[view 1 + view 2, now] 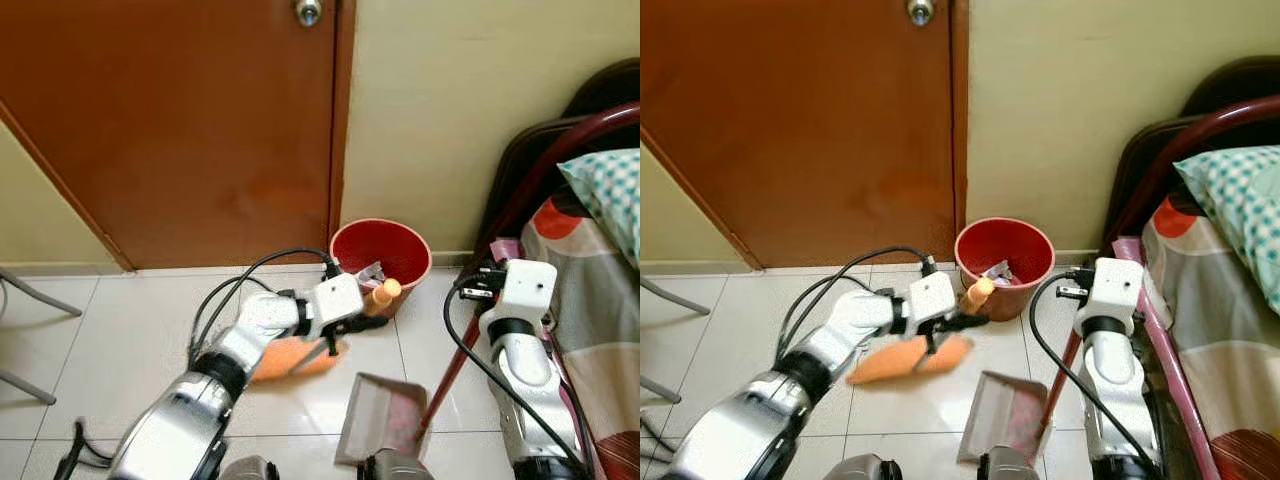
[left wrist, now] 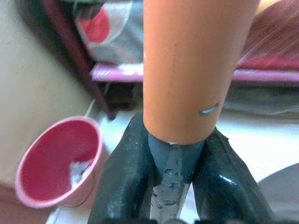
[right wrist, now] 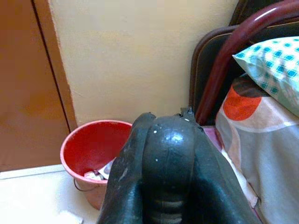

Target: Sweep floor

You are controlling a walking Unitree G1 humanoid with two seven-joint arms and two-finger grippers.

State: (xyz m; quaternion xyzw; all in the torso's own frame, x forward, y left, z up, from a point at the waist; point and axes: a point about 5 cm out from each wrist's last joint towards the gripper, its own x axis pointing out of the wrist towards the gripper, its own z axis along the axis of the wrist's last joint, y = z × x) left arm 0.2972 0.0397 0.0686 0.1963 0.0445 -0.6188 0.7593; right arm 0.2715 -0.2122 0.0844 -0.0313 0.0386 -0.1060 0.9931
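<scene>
I see my left gripper (image 2: 175,154) clamped on the broom handle (image 2: 187,70), a smooth orange tube with a small grey scuff, its rounded pale tip (image 1: 390,288) poking up beside the red bucket (image 1: 380,250). The orange brush head (image 1: 908,360) sits blurred on the white tiles (image 1: 120,340) under my forearm. A dustpan (image 1: 378,420) with a reddish inside stands just beside it, on a dark red pole (image 1: 440,385). My right gripper (image 3: 163,154) hovers near the bed (image 1: 1210,290), fingers closed on the black top end of the dustpan's pole.
</scene>
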